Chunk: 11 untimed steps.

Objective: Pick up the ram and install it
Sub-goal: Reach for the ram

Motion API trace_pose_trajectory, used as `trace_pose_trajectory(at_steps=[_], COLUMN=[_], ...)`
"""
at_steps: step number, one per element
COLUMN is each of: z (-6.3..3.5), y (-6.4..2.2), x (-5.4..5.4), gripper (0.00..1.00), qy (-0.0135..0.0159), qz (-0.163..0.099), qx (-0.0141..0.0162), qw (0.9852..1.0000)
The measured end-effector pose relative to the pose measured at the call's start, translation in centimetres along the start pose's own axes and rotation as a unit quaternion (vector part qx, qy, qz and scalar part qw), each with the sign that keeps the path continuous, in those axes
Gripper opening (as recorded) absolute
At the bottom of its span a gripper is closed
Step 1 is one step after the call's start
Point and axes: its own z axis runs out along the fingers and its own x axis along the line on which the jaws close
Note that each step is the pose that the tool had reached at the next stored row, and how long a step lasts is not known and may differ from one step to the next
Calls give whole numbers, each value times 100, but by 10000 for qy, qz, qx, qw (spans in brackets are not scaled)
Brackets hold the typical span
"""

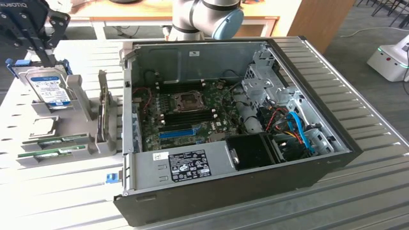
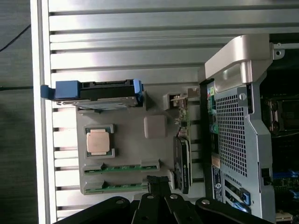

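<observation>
A ribbed metal bench (image 1: pixel 377 167) carries an open computer case (image 1: pixel 255 187), its motherboard (image 1: pixel 191 112) exposed, in a room with a wooden desk (image 1: pixel 121 20) and a white machine (image 1: pixel 390 57) on the floor behind. Just beside the case, on the exterior view's left, a grey holder (image 2: pixel 126 140) contains a hard drive (image 1: pixel 50 86) with a blue label, a processor chip (image 2: pixel 99 141) and, in two parallel slots, one ram stick (image 1: pixel 62 140) and a second ram stick (image 1: pixel 51 153). Both are thin green boards with pale labels. The end effector (image 2: pixel 158 183), fingers pressed together and holding nothing, hangs above the holder, clear of both sticks.
</observation>
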Motion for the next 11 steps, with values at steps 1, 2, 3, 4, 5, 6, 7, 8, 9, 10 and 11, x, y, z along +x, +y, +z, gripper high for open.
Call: trace_pose_trajectory(at_steps=[1,2,3,4,5,6,7,8,9,10,11], z=[0,-1,0,0,-1,0,0,-1,-1,-1,-1], y=[-1,-2,-4,-5,-6,-7,-9,-10,-11,-13,-14], x=[21,42,63,84,104,124,143,162,182,199,217], gripper=[11,11,11,11,11,11,11,11,11,11,11], qy=[0,0,0,0,0,0,0,0,0,0,0], qz=[0,0,1,0,0,0,0,0,0,0,0], qx=[0,1,0,0,1,0,0,0,0,0,0], qw=[10000,10000,10000,10000,10000,10000,10000,10000,10000,10000,10000])
